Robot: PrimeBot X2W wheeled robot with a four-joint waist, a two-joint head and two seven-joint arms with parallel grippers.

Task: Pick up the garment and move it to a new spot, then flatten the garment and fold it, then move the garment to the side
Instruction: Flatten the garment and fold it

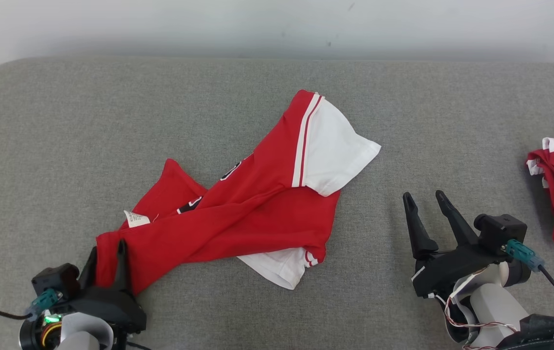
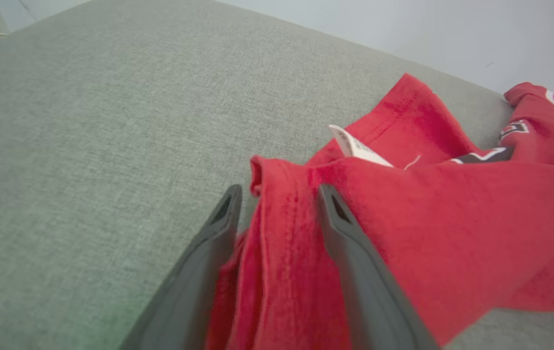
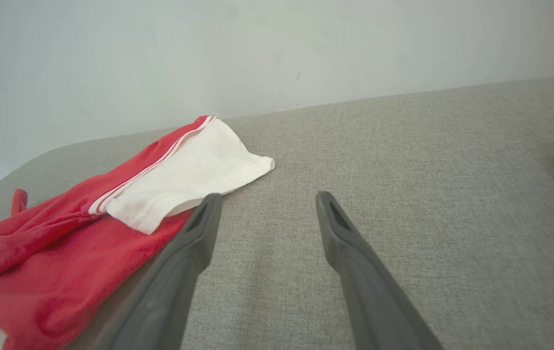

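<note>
The garment's [image 1: 257, 194] seven-o'clock corner is straddled by the parted left gripper [image 1: 107, 246]; the right gripper [image 1: 423, 194] is spread, empty. Cloth could be snagged and dragged on withdrawal.

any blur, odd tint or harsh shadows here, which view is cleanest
Head view: cleanest, soft even light, garment sharp, barely any shadow. Left wrist view: left gripper and the cloth by it blur toward the bottom, green tint on the grey cushion at lower left. Right wrist view: right gripper soft low down, cushion's far edge tilted.
</note>
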